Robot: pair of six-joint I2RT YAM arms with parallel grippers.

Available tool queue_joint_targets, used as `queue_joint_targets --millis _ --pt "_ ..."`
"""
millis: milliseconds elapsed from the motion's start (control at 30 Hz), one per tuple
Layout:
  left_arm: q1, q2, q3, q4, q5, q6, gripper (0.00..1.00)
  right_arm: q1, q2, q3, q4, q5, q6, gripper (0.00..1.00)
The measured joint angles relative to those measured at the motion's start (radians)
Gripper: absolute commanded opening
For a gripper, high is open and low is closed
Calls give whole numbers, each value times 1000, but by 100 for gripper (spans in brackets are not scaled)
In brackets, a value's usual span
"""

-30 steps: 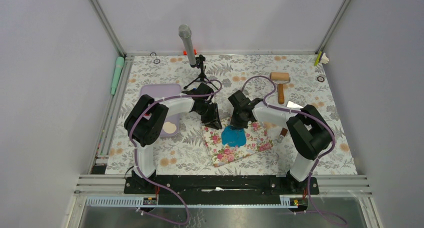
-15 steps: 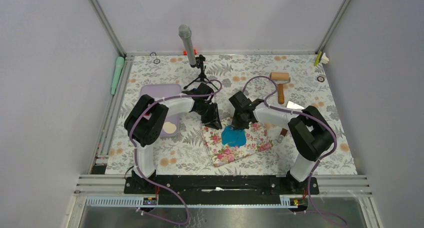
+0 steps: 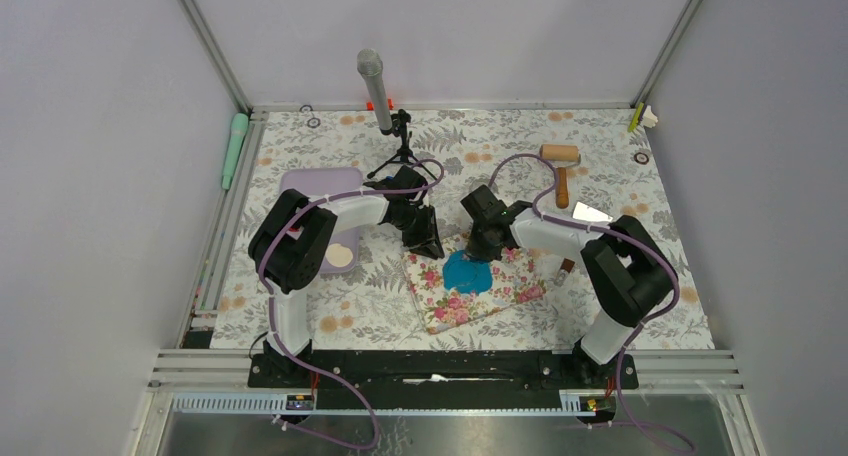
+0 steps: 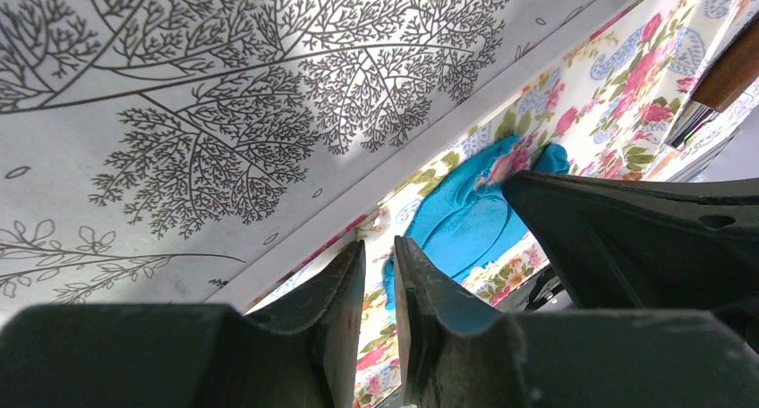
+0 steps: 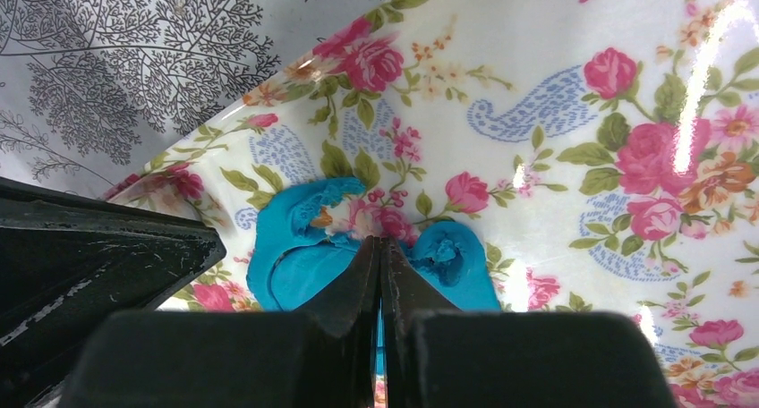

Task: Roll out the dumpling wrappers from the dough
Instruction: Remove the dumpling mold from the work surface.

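1. The dough (image 3: 467,273) lies as a ragged blue sheet on the floral mat (image 3: 445,311), toward the mat's far edge, near the middle of the worktop (image 3: 480,136). A round wrapper outline is seen cut in the sheet.
2. The right gripper (image 5: 379,244) is closed, its tips set at the sheet's far edge between two lobes. Whether a thin lip of clay is nipped cannot be told.
3. The left gripper (image 4: 378,251) is placed at the mat's far left corner, with its jaws narrowly parted and nothing seen between them.
4. The step is judged to be a lifting or gathering of the sheet. It is best done low and slowly, so that the soft clay is not torn. The mat should be pinned at its corner so that it is not dragged.
5. The wooden roller (image 3: 560,161), lying well apart toward the far right corner, is shown only from above.
6. The notch in the sheet, where roses show through, is seen most clearly in the right wrist view. The slit between the left jaws is shown only by the left wrist view.
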Motion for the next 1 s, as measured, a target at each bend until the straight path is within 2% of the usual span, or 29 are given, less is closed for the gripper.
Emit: queue_joint_targets --millis 1000 --pt "-5 0 0 -2 2 0 25 0 -87 -92 -21 0 -8 0"
